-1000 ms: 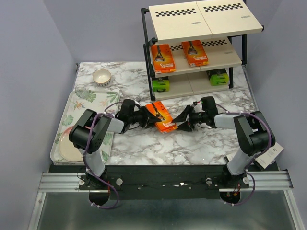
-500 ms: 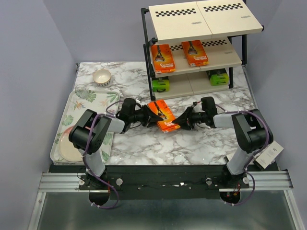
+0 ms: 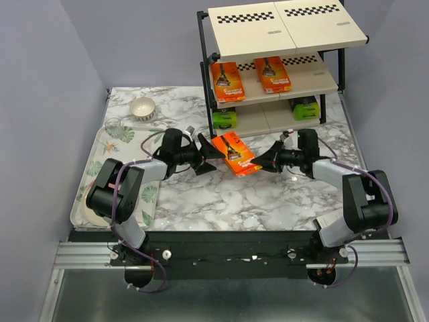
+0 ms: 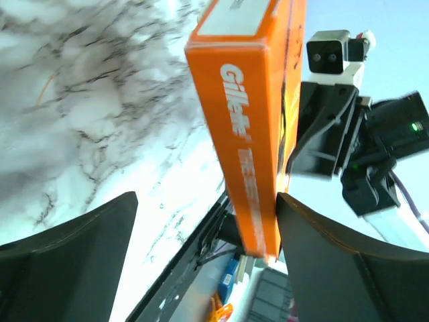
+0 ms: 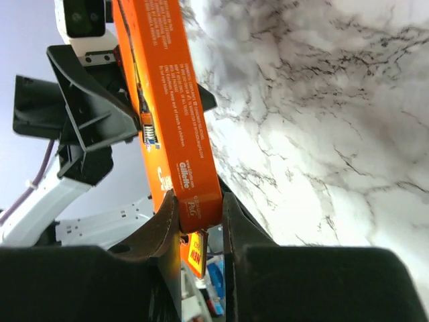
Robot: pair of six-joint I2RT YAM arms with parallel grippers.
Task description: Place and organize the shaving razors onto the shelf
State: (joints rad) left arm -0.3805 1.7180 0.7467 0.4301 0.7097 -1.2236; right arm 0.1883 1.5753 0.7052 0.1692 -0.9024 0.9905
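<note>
Orange razor pack (image 3: 236, 153), flat and bright with white Gillette lettering along its edge, hangs above the marble desk (image 3: 201, 201) between the left hand (image 3: 211, 156), fingers spread wide, and the right hand (image 3: 263, 162), clamped on its end.

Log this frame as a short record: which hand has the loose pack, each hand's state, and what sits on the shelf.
loose pack: orange pack, between the two hands
right hand: shut on the orange pack's end
left hand: open, fingers either side of the pack
shelf middle tier: two more orange packs
shelf bottom tier: two black-and-green packs
</note>
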